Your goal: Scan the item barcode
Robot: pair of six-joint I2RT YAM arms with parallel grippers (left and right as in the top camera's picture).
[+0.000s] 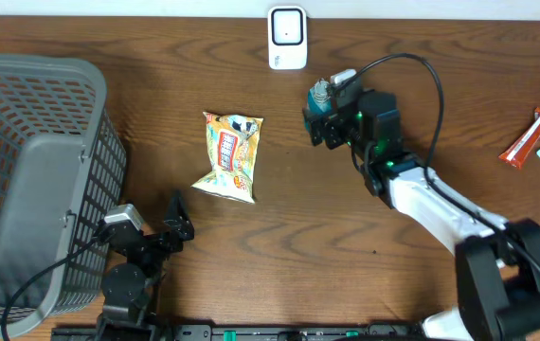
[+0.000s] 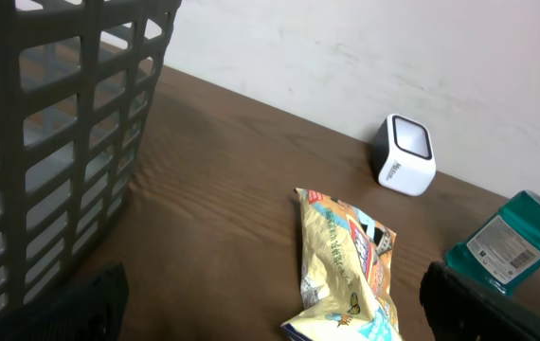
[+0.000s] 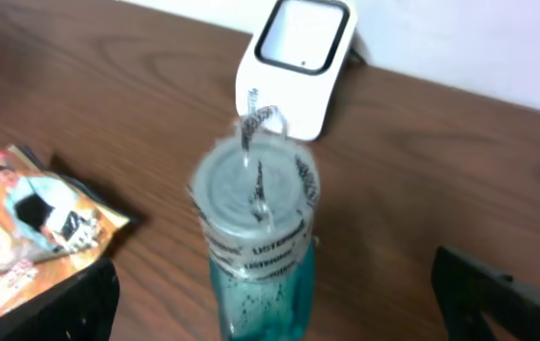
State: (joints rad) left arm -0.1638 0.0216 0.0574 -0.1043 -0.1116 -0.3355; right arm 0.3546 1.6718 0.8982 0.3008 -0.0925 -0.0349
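While right fingers gape — bottle sits between.

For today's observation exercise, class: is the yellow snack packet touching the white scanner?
Apart. The overhead view shows a strip of bare table between the snack packet and the white scanner.

I have my left arm folded low by the tabletop's front-left corner, its left gripper spread wide, and my right arm stretched from the front-right corner toward the middle of the far edge, its right gripper gaping just as wide.
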